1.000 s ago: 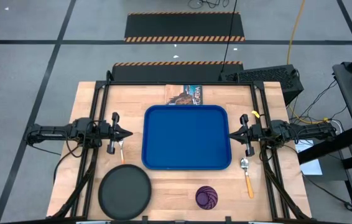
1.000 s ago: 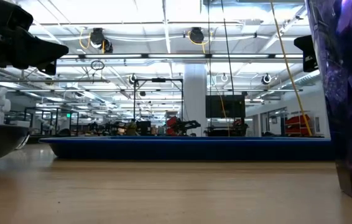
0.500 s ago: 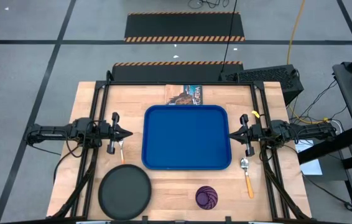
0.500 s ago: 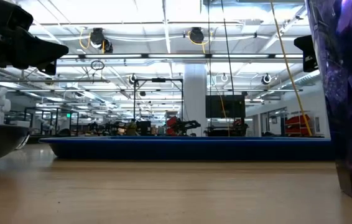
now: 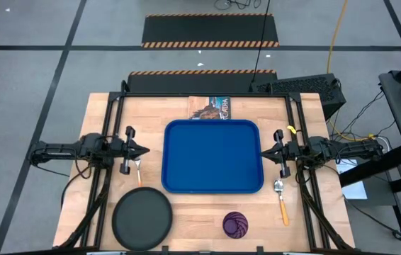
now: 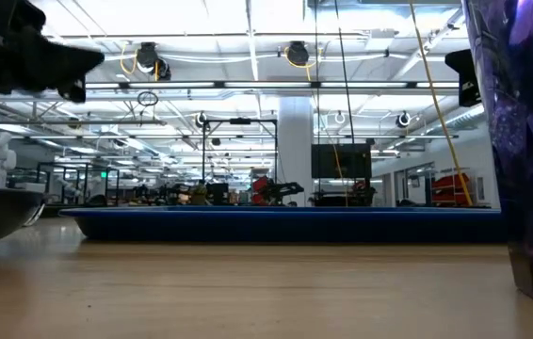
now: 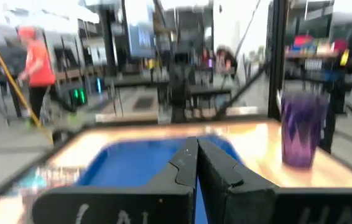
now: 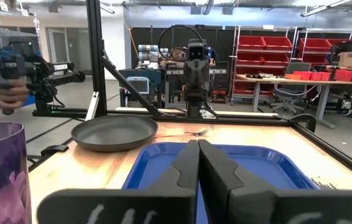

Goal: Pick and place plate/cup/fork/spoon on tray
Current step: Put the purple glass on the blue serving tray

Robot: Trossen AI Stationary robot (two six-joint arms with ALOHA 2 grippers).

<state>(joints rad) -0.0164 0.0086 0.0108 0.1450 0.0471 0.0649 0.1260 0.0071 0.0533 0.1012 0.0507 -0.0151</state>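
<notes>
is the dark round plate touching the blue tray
Apart. The high view shows bare wood between the round dark plate and the blue rectangular plastic tray.

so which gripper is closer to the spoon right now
Right. The right gripper sits shut at the tray's right edge, just above the spoon. The left gripper is across the tray, by the fork.

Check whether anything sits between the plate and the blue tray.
Nothing visible does. The plate lies on bare wood just off the near left corner of the tray; the fork lies farther back, beside the tray's left edge.
</notes>
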